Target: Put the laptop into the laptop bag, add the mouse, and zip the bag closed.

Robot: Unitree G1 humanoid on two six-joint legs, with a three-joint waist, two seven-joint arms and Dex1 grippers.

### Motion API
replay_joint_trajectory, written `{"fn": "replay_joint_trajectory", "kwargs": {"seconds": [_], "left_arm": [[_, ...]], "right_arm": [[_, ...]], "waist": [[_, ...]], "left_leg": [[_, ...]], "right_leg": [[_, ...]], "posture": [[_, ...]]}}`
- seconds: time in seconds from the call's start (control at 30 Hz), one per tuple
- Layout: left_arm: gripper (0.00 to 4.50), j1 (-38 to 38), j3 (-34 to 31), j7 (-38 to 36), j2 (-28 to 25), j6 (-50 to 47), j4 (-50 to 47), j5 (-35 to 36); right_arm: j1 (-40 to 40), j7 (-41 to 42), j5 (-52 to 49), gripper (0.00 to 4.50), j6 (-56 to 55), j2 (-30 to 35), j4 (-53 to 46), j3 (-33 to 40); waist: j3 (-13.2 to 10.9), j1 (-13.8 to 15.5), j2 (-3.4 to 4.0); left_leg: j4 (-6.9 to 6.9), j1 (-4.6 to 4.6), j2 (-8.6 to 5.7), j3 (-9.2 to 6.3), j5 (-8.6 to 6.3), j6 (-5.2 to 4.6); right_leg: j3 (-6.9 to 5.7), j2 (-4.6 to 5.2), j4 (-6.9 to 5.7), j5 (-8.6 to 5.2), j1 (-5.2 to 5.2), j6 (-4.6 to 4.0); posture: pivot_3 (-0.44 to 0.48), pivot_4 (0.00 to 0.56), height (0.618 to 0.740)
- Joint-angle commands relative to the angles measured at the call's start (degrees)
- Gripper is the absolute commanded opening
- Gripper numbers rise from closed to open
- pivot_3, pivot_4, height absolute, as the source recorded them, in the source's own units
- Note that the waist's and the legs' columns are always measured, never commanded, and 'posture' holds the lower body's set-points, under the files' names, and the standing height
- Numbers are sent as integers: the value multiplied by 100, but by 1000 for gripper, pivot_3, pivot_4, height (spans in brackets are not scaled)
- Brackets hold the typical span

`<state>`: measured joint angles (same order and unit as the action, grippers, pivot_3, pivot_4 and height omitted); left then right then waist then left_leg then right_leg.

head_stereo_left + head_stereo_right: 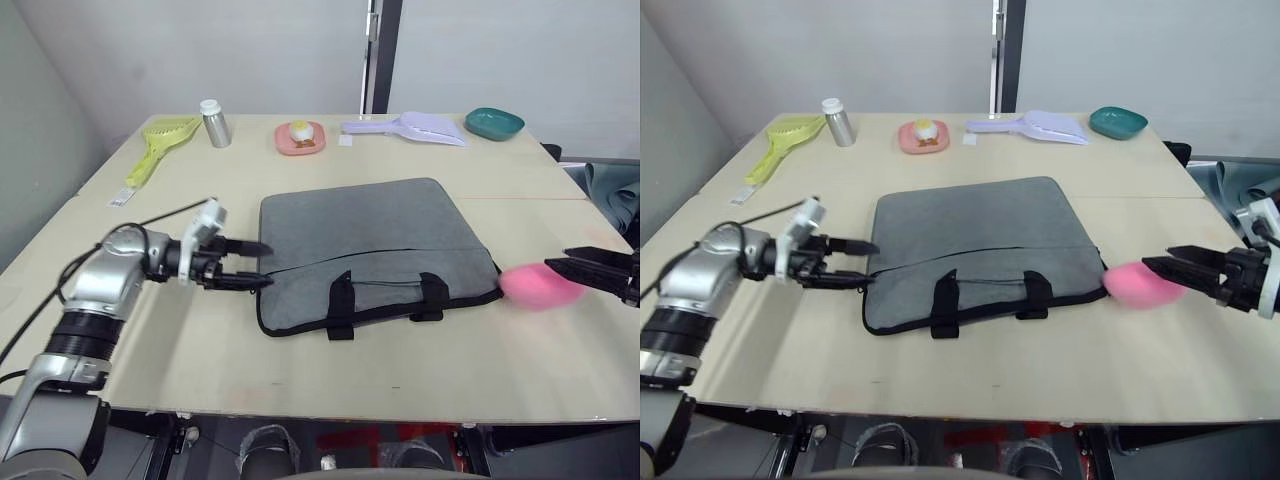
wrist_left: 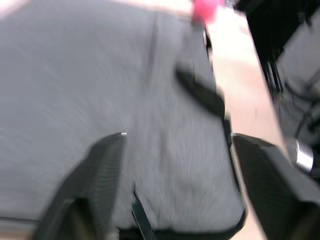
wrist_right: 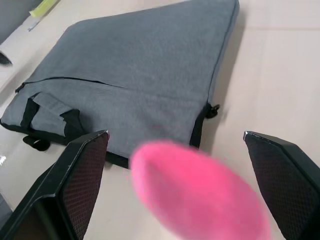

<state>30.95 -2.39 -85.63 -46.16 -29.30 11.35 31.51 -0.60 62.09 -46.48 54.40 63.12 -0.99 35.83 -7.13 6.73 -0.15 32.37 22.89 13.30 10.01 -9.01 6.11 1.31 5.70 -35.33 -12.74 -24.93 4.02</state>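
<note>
Pink plush charm (image 3: 200, 192) below right tool's (image 1: 1170, 271) parted fingers — left tool (image 1: 252, 265) spread at laptop bag (image 1: 370, 245).

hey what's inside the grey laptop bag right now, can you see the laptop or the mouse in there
The inside cannot be seen. The laptop bag lies flat on the table, its grey fabric covering whatever it holds. No laptop or mouse can be made out through it, so its contents cannot be told.

Far edge of the table (image 1: 300, 390) holds a yellow-green scoop (image 1: 160, 145), metal bottle (image 1: 215, 124), pink dish (image 1: 300, 138) with a yellow-white item on it, lilac scoop (image 1: 410, 127) and teal bowl (image 1: 493, 123).
</note>
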Motion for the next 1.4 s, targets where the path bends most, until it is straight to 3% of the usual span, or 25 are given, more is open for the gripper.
{"fn": "replay_joint_trajectory", "kwargs": {"seconds": [0.03, 0.27, 0.4, 0.53, 0.7, 1.0, 1.13, 1.23, 1.4], "left_arm": [[4466, -16, -394, 102, -292, -783, -288, 455], [4466, -598, -469, -212, -1028, -1415, -693, 652], [4466, -966, -246, -57, -1316, -1328, -718, 321], [4466, -1099, 146, 230, -1366, -1969, -526, 151], [4466, -1368, 236, 600, -1151, -2669, -742, 362], [4466, -786, -183, 1989, 348, -3713, -232, 743], [4500, -888, -77, 2295, 589, -3923, -359, 759], [3649, -872, -94, 2344, 624, -4000, -376, 816], [1847, -812, -17, 2446, 533, -3987, -446, 730]], "right_arm": [[-120, 129, 207, 4500, -304, 125, 12, -119], [-318, 340, 473, 4500, -478, 236, -10, -684], [-899, 272, 730, 4500, -534, 163, 59, -1469], [-1628, 246, 1374, 4500, -777, -175, 766, -2562], [-2439, 510, 1852, 4500, -1071, -475, 1952, -3157], [-3075, 989, 2319, 4500, -1139, -909, 2814, -3750], [-3114, 1040, 2408, 3349, -1135, -1036, 2922, -3798], [-3172, 1023, 2430, 2347, -1138, -1127, 3008, -3766], [-3128, 1159, 2291, 657, -1050, -1180, 2695, -3695]], "waist": [[-1, -18, -1], [-2, -84, -3], [-3, -122, -2], [-3, -125, -4], [-6, -114, -5], [-5, -104, -7], [-3, -114, -7], [0, -116, -6], [0, -125, -7]], "left_leg": [[3, -1, 0, 0, 0, 0], [19, 3, 2, -3, 1, -5], [35, 1, 6, -5, 1, -7], [72, -5, 10, -11, 1, -8], [106, 5, 8, -12, 0, -18], [150, 9, 10, -22, 2, -38], [160, 13, 7, -20, 2, -46], [162, -1, 7, -21, 2, -47], [167, 0, 7, -22, 4, -49]], "right_leg": [[1, 0, -2, 0, 2, 0], [1, -1, -11, 2, 2, -3], [2, -4, -26, 2, 3, -3], [3, -5, -56, 7, 9, -11], [8, 0, -77, 15, 7, -26], [8, -2, -102, 34, 14, -58], [13, 0, -103, 42, 14, -70], [13, 0, -102, 43, 27, -73], [13, 0, -102, 47, 28, -79]], "posture": [[0, 150, 740], [0, 150, 740], [0, 150, 740], [0, 150, 740], [0, 150, 740], [0, 150, 740], [0, 150, 740], [0, 150, 740], [0, 150, 740]]}}
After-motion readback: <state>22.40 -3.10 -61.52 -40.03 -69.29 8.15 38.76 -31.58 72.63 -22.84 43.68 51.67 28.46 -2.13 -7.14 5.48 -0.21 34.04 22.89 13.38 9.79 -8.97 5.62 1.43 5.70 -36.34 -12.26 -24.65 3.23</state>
